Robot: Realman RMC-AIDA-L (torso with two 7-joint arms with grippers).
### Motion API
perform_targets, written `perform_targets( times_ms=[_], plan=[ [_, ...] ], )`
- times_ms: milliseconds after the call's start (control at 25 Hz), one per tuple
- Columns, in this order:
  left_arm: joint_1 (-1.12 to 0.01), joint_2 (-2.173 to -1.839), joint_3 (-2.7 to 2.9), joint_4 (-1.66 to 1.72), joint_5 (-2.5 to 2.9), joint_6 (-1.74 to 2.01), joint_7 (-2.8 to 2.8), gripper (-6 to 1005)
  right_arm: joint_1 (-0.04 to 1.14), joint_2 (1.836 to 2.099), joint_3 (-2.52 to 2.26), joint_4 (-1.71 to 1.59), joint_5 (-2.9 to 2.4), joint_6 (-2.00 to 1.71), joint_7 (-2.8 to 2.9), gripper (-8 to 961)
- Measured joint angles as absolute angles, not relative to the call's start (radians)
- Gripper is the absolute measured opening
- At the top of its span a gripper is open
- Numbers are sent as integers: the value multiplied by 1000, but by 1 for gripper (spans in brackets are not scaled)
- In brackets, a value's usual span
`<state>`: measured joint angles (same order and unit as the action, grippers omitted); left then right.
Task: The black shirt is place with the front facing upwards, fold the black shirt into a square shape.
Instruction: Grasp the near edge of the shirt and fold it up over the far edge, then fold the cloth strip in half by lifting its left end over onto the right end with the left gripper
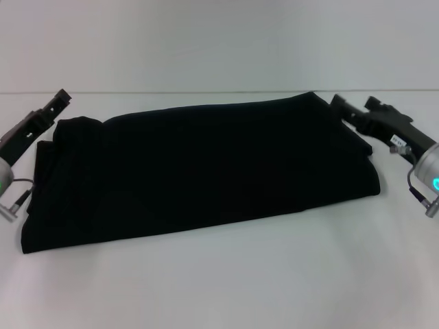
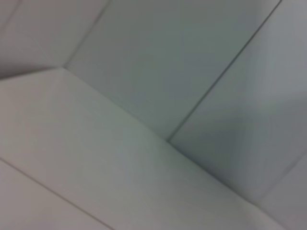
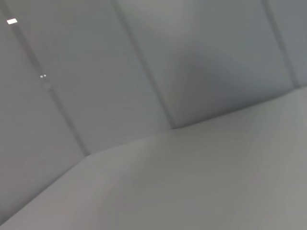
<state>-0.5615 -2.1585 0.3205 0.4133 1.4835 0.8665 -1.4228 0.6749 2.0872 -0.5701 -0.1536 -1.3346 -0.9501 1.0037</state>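
Looking down, I see the black shirt (image 1: 199, 168) lying on the white table (image 1: 226, 288). It is folded into a long, wide band that runs from my left side to my right side. No letters show on it. My left gripper (image 1: 60, 103) is at the far left corner of the shirt, just beside the cloth. My right gripper (image 1: 341, 106) is at the far right corner, hovering above the edge. Its fingers are spread. I cannot tell if my left gripper's fingers are spread or pressed together. My wrist cameras only show pale walls.

White table (image 1: 219, 288) below, pale panelled wall (image 1: 219, 41) with thin seams behind
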Motion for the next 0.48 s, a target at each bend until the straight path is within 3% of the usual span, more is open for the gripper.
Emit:
perform_targets(
  times_ms=[240,480],
  plan=[
    [-494,-2142,352,548,1708,1107,-1760,951,588,2086,-774,-256,-1338,-1075,1011,943],
    [-522,-2124,358,578,1924,1199,-1930,951,550,2083,-888,-287,-1399,-1128,994,943]
  ],
)
